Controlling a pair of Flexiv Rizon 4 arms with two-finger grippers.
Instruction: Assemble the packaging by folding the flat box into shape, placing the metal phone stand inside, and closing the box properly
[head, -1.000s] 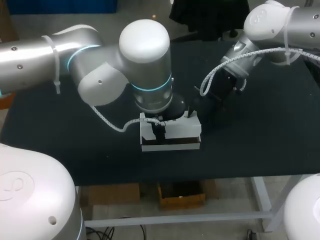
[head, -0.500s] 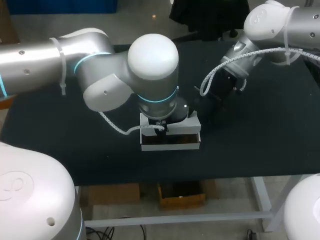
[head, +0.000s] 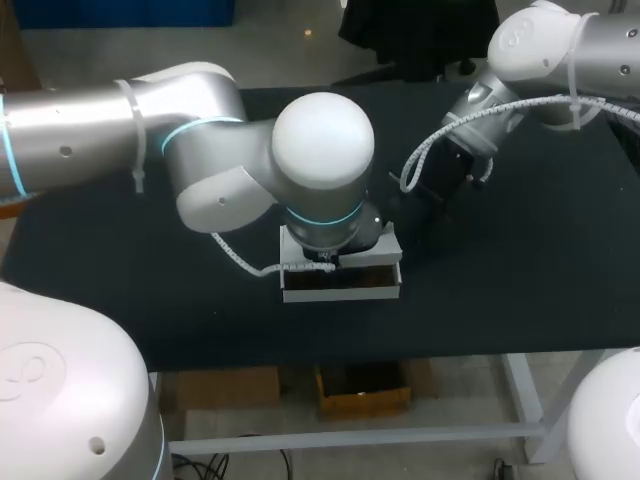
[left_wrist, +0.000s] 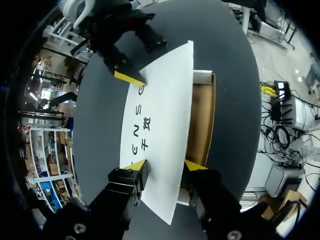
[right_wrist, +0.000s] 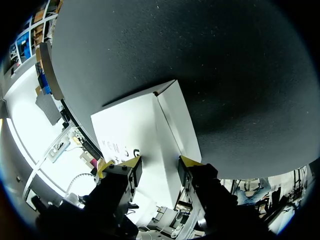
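Observation:
The white box stands at the table's middle with its brown inside showing along the front. I see no phone stand. My left arm's wrist hangs right over the box. In the left wrist view my left gripper is open, its tips astride the tilted printed lid, one over the printed face, one at the lid's free edge. My right gripper is part open at the box's far right end; the box runs between the tips of the right gripper. One of its yellow fingertips touches the lid's far edge.
The black table spreads wide on both sides of the box; its front edge runs a short way in front of the box. A white cable from my left arm loops down beside the box's left end.
My left arm has swung right and lower over the box, covering the upright white flaps seen before. Its fingers have drawn closer together. The right arm and the box have stayed put.

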